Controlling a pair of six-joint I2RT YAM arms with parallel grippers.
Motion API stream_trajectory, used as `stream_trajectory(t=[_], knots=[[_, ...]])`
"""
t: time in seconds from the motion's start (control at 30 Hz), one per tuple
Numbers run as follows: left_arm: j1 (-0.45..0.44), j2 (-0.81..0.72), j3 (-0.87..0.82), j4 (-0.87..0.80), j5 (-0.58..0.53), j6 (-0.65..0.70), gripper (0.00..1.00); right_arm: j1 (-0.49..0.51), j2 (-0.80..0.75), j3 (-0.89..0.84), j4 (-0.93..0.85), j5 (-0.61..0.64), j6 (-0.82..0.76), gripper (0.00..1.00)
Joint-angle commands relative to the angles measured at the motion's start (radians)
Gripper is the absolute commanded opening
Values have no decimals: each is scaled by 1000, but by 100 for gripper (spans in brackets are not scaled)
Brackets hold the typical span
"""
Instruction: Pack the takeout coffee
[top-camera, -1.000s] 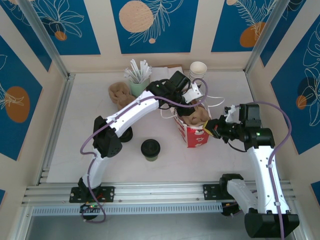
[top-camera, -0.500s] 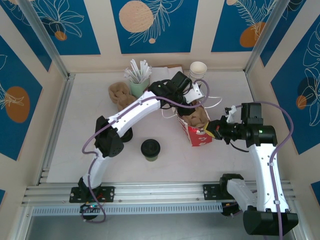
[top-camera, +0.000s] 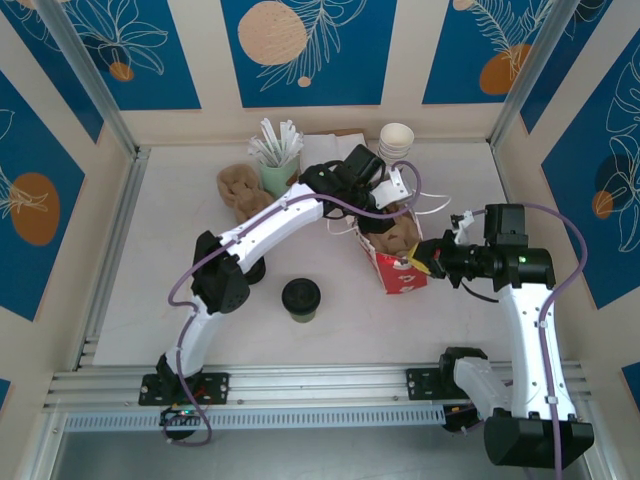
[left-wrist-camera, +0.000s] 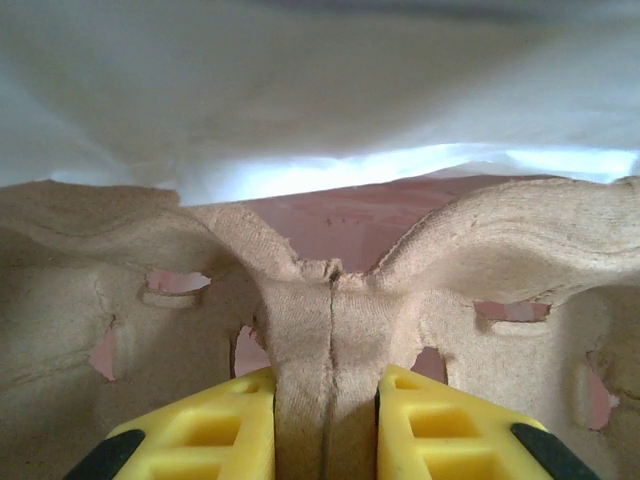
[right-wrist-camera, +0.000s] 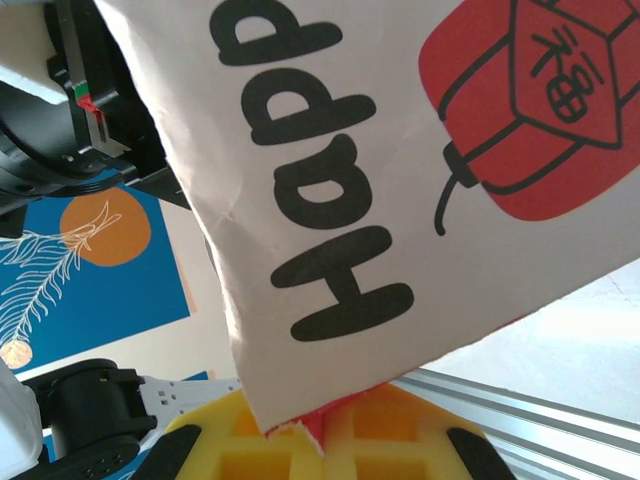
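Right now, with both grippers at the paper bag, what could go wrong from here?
1. The right gripper pinches just the paper bag by its edge; the thin paper may tear or slip out if the bag gets pushed.
2. The left gripper clamps the pulp cup carrier by its narrow centre ridge, which could bend or slip.
3. The takeout coffee stands loose near the left arm; a careless swing might tip it.

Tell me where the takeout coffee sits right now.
In the top view, the takeout coffee stands free on the table, front-centre, left of the red-and-white bag.
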Motion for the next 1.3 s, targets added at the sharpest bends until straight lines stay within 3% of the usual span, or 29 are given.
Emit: stream_trajectory(t=[0.0,0.3,0.83,1.0,1.27], knots=[[-1,20,-17,20,53,53,24,-21,4,31,-42,-59,-27,0],[-5,43,-28,38,140,97,25,-74,24,29,-48,-93,-62,0],[-3,102,0,57,158,90,27,-107,35,19,-37,-122,-70,1],[3,88,-1,50,158,91,27,-115,34,65,-54,-74,-94,16],[8,69,1,40,156,96,28,-129,-14,176,-68,131,-139,34]])
